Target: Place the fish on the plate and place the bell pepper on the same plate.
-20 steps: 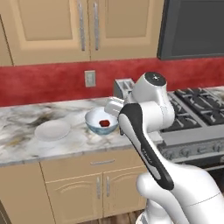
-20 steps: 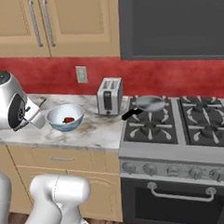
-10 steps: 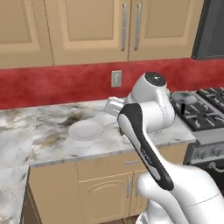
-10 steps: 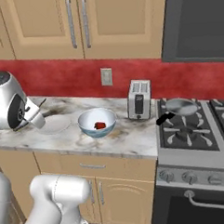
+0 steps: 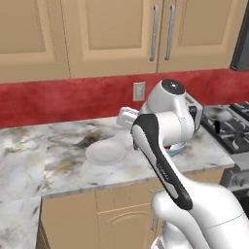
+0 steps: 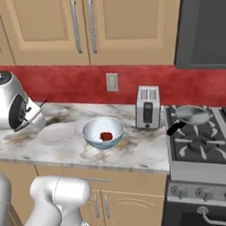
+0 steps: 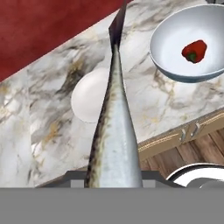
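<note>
My gripper (image 7: 114, 176) is shut on the fish (image 7: 114, 127), a slender grey fish that runs up the middle of the hand view with its dark tail at the top. It hangs above the marble counter, over the near right edge of the white plate (image 7: 89, 99) (image 5: 103, 153) (image 6: 56, 134). The plate has nothing on it. The red bell pepper (image 7: 194, 50) (image 6: 105, 136) lies inside the blue-tinted bowl (image 7: 175, 52) (image 6: 103, 132), just right of the plate.
A toaster (image 6: 147, 107) stands at the back of the counter beside the stove (image 6: 201, 145). A grey frying pan (image 6: 190, 114) with a black handle sits on the stove. Cabinets hang above the red backsplash. My own arm hides part of the bowl in the left base view.
The base has driven left, so the whole scene has shifted right in both base views. The plate now lies near the arm. The fish stays in the gripper.
</note>
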Motion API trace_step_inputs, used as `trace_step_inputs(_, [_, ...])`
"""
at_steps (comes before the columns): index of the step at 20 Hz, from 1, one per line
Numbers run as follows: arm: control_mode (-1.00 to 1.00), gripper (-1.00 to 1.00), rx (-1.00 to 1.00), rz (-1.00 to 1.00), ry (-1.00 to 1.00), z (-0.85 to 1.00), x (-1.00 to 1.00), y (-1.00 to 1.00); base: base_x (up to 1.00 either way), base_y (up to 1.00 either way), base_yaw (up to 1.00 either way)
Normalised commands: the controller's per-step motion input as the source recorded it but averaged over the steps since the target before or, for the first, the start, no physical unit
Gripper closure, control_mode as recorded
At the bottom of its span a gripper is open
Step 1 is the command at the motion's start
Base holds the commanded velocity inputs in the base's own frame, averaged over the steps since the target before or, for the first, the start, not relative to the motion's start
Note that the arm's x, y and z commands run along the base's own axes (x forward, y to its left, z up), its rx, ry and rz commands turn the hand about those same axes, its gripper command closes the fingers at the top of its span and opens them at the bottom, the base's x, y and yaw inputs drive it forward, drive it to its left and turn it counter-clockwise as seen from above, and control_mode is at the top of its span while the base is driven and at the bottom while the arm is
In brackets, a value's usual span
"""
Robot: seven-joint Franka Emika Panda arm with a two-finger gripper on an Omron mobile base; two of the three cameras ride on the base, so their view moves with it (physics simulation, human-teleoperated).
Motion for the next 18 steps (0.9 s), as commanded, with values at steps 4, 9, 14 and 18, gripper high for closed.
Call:
trace_step_inputs(4, [1.00, 1.00, 0.00, 0.00, 0.00, 0.00, 0.00, 0.00, 0.32, 0.62, -0.05])
trace_step_inputs(9, [1.00, 1.00, 0.00, 0.00, 0.00, 0.00, 0.00, 0.00, 0.38, 0.38, -0.02])
trace_step_inputs(14, [1.00, 1.00, 0.00, 0.00, 0.00, 0.00, 0.00, 0.00, 0.28, 0.24, 0.00])
trace_step_inputs(18, [-1.00, 1.00, 0.00, 0.00, 0.00, -0.04, 0.03, 0.04, 0.13, 0.15, 0.00])
